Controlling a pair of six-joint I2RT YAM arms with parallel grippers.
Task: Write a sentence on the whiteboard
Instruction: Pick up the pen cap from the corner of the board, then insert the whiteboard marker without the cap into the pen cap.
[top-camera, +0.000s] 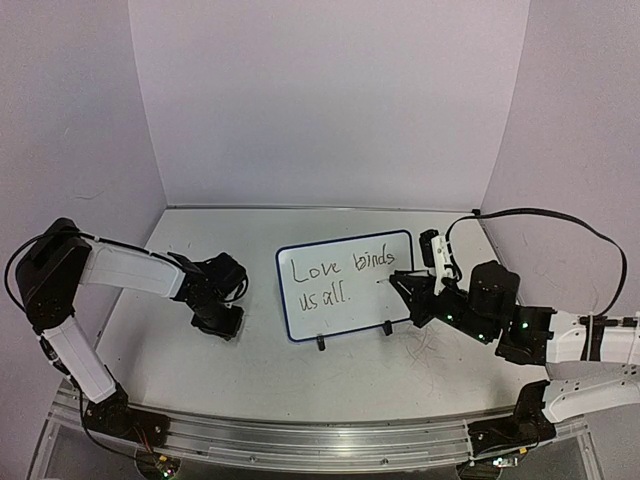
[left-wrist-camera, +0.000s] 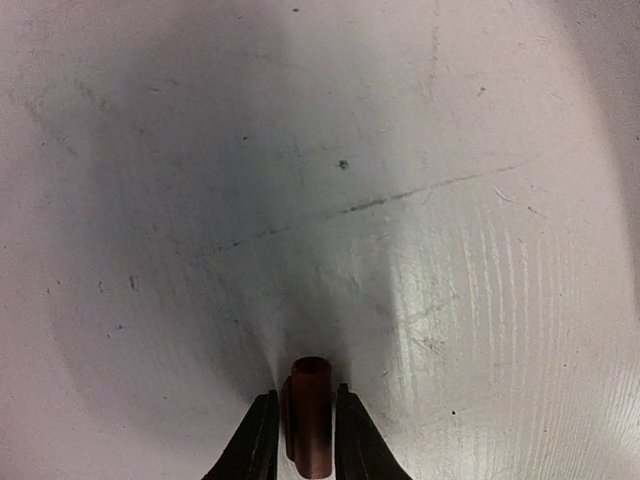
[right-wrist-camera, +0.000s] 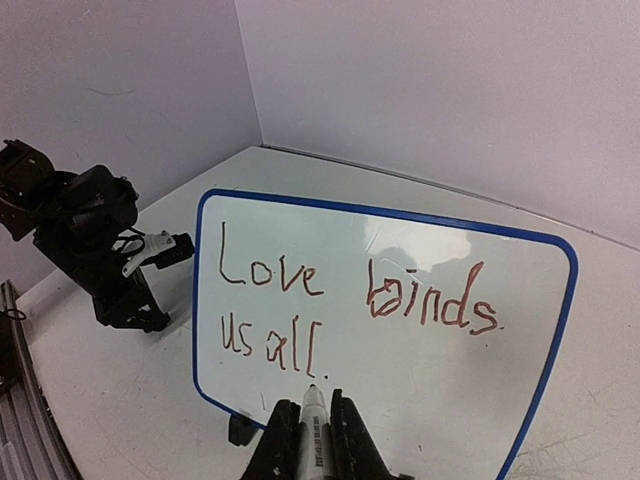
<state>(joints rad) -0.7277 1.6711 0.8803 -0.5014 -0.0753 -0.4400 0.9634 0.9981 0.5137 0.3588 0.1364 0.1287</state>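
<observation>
The whiteboard (top-camera: 352, 314) with a blue rim stands tilted on two black feet mid-table. The sentence (top-camera: 335, 270) reads "Love binds us all." in two lines of reddish-brown marker. My right gripper (top-camera: 400, 283) is at the board's right edge, shut on a white marker (right-wrist-camera: 314, 432). The marker's tip sits just below the full stop after "all" on the board (right-wrist-camera: 430, 385); I cannot tell whether it touches. The sentence (right-wrist-camera: 300, 285) fills the upper board. My left gripper (left-wrist-camera: 308, 440) is shut on a brown marker cap (left-wrist-camera: 310, 410), low over the table left of the board (top-camera: 222, 318).
Lilac walls close the table at the back and both sides. A black cable (top-camera: 560, 215) loops over the right arm. The left arm (right-wrist-camera: 90, 235) shows to the left of the board. The scuffed table surface (left-wrist-camera: 400, 200) lies under the left gripper.
</observation>
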